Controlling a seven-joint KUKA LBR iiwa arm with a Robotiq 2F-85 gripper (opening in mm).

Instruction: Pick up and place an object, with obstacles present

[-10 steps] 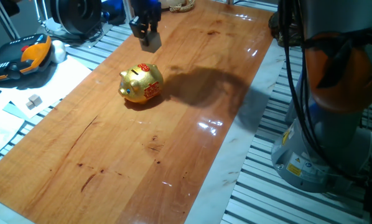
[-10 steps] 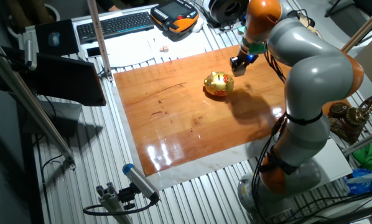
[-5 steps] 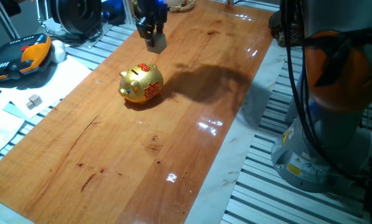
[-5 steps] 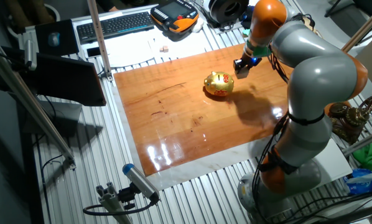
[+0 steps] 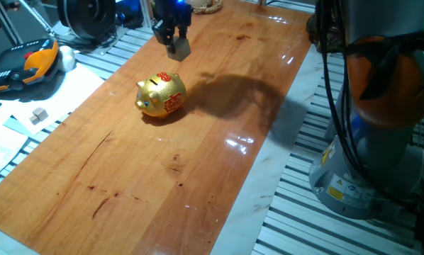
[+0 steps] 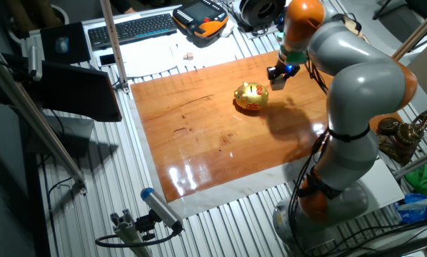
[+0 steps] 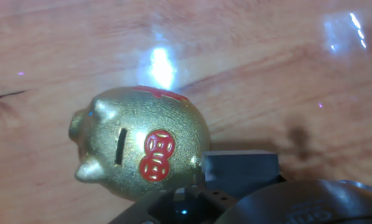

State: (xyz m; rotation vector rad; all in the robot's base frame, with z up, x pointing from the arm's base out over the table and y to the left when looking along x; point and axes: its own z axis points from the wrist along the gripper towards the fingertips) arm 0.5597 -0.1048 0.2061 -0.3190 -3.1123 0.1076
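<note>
The small grey cube (image 5: 177, 49) hangs between my gripper's (image 5: 173, 41) fingers, well above the wooden table, at the far end. The gripper is shut on it. The gold piggy bank (image 5: 161, 95) with red markings stands on the table just in front of and below the cube, apart from it. In the other fixed view the gripper (image 6: 278, 77) is just right of the piggy bank (image 6: 250, 96). In the hand view the piggy bank (image 7: 142, 149) fills the middle and the cube (image 7: 239, 167), in shadow, sits at its right.
A smaller whitish cube (image 5: 37, 114) lies on white paper left of the table. An orange and black pendant (image 5: 24, 64) lies further back on the left. My arm's base (image 5: 378, 156) stands at the table's right edge. A keyboard (image 6: 131, 28) lies behind the table.
The gripper with the cube has moved slightly further back and to the right over the last second. It has hardly moved in the last half second. The piggy bank has not moved.
</note>
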